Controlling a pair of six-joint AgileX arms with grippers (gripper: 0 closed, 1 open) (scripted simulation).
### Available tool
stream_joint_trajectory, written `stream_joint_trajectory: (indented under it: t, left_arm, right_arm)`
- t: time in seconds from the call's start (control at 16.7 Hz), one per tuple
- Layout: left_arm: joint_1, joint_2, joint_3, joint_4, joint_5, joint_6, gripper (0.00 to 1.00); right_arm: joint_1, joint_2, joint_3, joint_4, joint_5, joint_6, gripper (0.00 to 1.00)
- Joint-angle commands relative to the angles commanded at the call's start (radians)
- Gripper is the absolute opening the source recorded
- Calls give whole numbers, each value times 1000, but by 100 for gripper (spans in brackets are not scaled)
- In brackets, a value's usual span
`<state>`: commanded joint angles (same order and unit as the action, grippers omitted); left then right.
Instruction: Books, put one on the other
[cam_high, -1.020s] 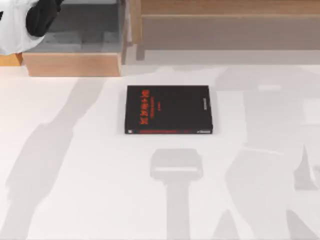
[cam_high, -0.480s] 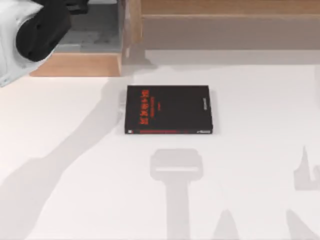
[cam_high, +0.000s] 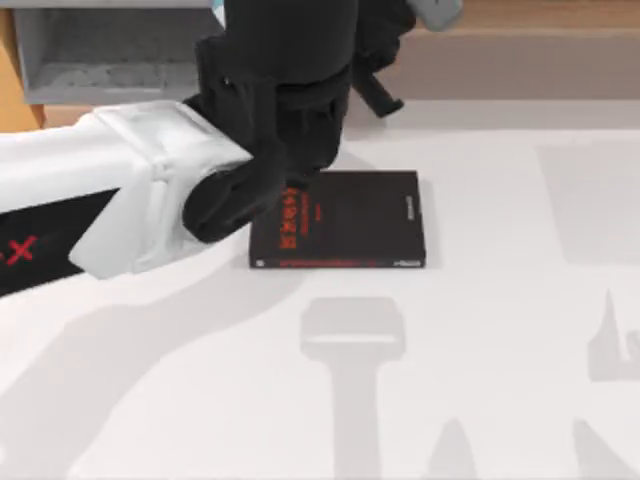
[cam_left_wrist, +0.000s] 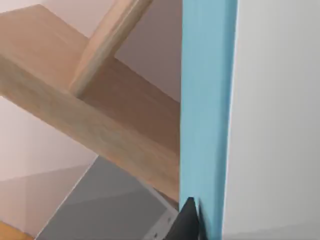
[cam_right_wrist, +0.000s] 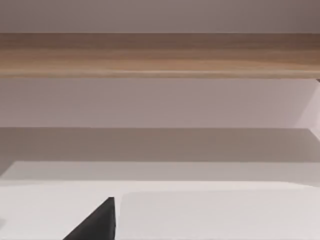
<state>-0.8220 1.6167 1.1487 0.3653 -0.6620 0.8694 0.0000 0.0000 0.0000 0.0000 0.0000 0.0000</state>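
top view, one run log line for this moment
left hand: holds flat teal-blue book | arm above flat black red-lettered book | black book: flat on white table

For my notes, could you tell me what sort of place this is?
Probably a rendered tabletop with shelving: a plain white table, a wooden shelf behind it, a black book lying flat, and the left arm reaching across.

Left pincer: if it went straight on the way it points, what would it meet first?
Holding the teal-blue book edge-on, the left pincer faces the wooden shelf unit at the table's back. It would likely hit that first, though depth is unclear.
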Motion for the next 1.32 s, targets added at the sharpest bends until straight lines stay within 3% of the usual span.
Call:
stream_joint_trajectory:
  t: [0.54,1.32]
  left_arm:
    - [-38,372,-89,-113,-12,205,0]
    - [-29,397,-80,-108,-5,216,0]
  right_arm:
    - [0,0,0,0,0,0,100]
    - [0,0,0,0,0,0,100]
